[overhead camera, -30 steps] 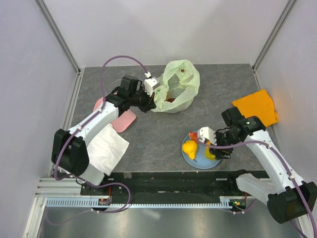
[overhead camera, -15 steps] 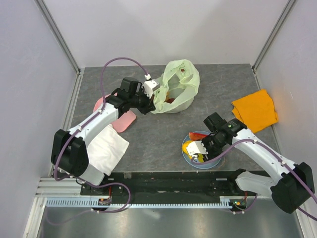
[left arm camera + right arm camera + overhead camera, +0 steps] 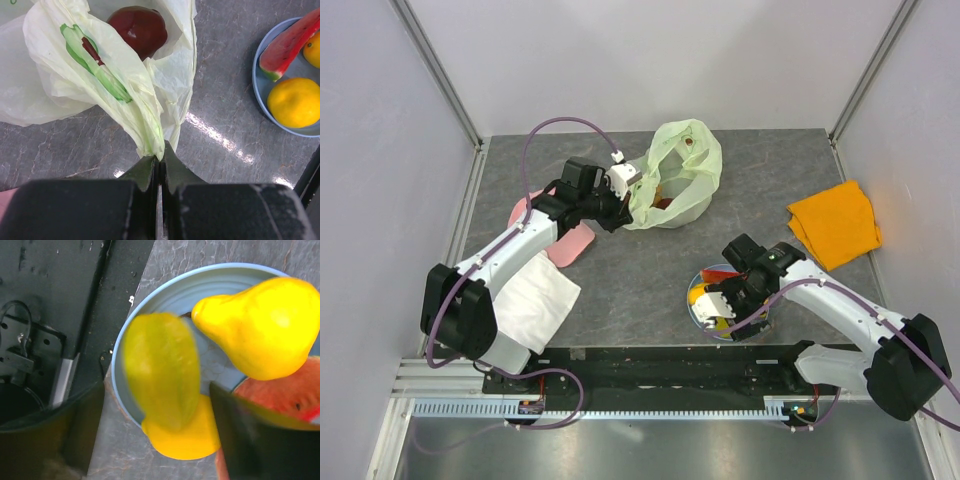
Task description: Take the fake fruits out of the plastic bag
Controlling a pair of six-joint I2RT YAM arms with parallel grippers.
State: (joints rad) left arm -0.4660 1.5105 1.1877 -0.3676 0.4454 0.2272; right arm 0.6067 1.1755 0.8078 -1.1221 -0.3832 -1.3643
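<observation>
Left jaws pinch the plastic bag [image 3: 75, 75], dark red fruit [image 3: 139, 29] inside; right jaws spread above the plate's [image 3: 170, 290] yellow-green oblong fruit and round yellow fruit.

The grey desk [image 3: 620, 270] carries one translucent pale yellow-green plastic bag [image 3: 698, 175], one round light-blue plate [image 3: 165, 292] and three cloths: one white cloth [image 3: 535, 300], one pink cloth [image 3: 575, 243] and one orange cloth [image 3: 835, 222]. Five glossy toy fruits show. Four are at the plate: one yellow pear [image 3: 260, 330], one blurred yellow-green oblong fruit [image 3: 160, 375], one round yellow fruit [image 3: 185, 440] and one red watermelon slice [image 3: 275, 400]. One is in the bag: one dark red fruit [image 3: 139, 29]. There are two claws, the left claw [image 3: 159, 150] and the right claw [image 3: 160, 415].
</observation>
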